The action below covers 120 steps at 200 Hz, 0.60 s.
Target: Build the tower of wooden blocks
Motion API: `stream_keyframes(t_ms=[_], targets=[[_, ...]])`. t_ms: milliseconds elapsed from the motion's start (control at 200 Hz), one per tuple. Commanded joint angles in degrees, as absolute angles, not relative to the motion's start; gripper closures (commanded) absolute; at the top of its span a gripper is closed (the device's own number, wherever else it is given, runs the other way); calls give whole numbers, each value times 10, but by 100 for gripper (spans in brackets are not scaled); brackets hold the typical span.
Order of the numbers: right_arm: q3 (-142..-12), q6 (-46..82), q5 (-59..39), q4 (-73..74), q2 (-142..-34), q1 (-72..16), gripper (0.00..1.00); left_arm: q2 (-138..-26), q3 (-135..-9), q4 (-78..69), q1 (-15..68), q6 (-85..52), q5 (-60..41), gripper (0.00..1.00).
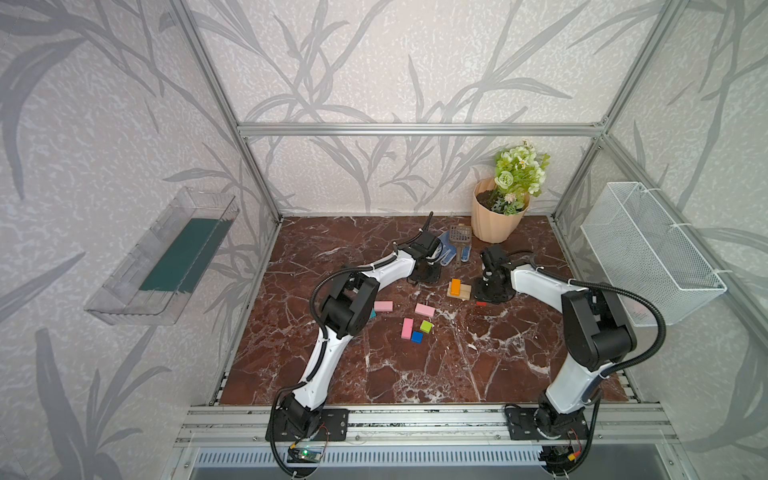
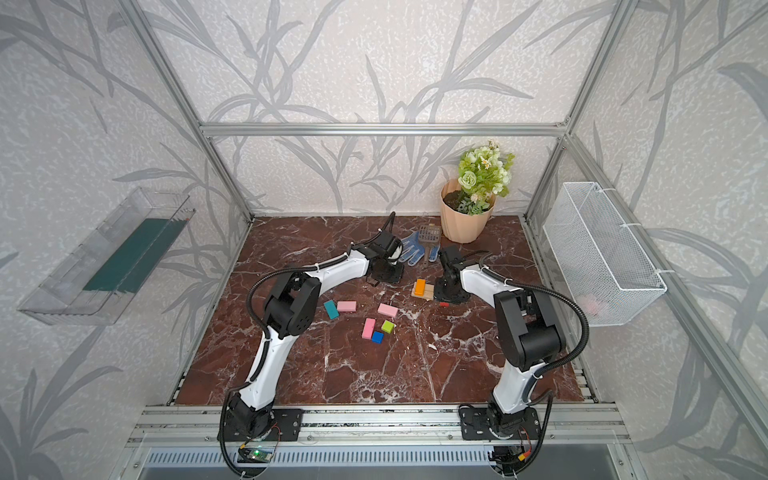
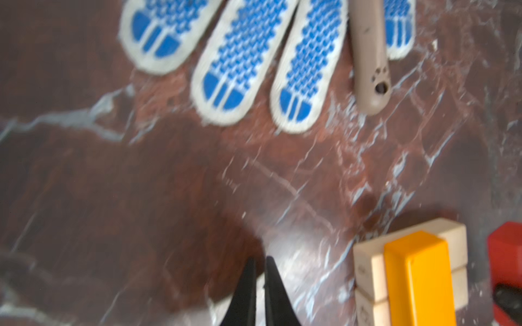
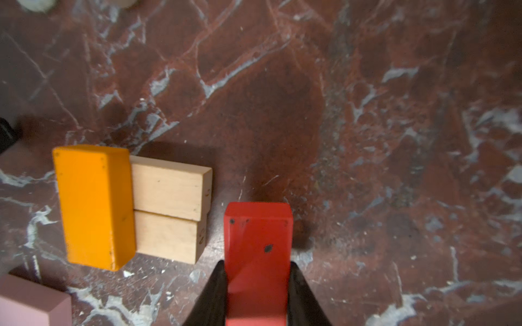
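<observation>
Rising from the front rail, the left arm point(image 1: 328, 353) and right arm point(image 1: 582, 365) lean to the right, fold at their dark elbows and reach over the marble table point(image 1: 374, 374), wrists tipped downward. Between the elbows lie loose wood blocks point(image 1: 424, 309): a blue cube point(image 1: 417, 337), a green cube point(image 1: 426, 326), three pink blocks point(image 1: 407, 328), and a teal block point(image 2: 331, 309) beside the left elbow. Farther on, the right gripper point(image 4: 257, 265) pinches a red block point(image 4: 258, 234) by its long sides, just beside the tower point(image 4: 169, 189): two tan blocks side by side with an orange block point(image 4: 93, 206) laid across them. The left gripper point(image 3: 260, 259) hangs on the tower's other side, fingertips pressed almost together, empty. Beyond lie a blue-dotted glove point(image 3: 240, 56) and a scoop point(image 3: 370, 56), then a flowerpot point(image 1: 494, 220).
</observation>
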<state>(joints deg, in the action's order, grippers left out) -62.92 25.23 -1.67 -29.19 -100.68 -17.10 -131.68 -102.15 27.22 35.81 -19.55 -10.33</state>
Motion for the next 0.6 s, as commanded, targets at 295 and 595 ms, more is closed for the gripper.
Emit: stream_keyframes(t_ms=[295,595], targets=[[-671,256,-12,-315,-994,-204,68,-1228,-956,245,378,-202,-105,87],[-716,264,-21,-307,-1052,-214,68,-1233,-963,244,385,-207,-120,87]])
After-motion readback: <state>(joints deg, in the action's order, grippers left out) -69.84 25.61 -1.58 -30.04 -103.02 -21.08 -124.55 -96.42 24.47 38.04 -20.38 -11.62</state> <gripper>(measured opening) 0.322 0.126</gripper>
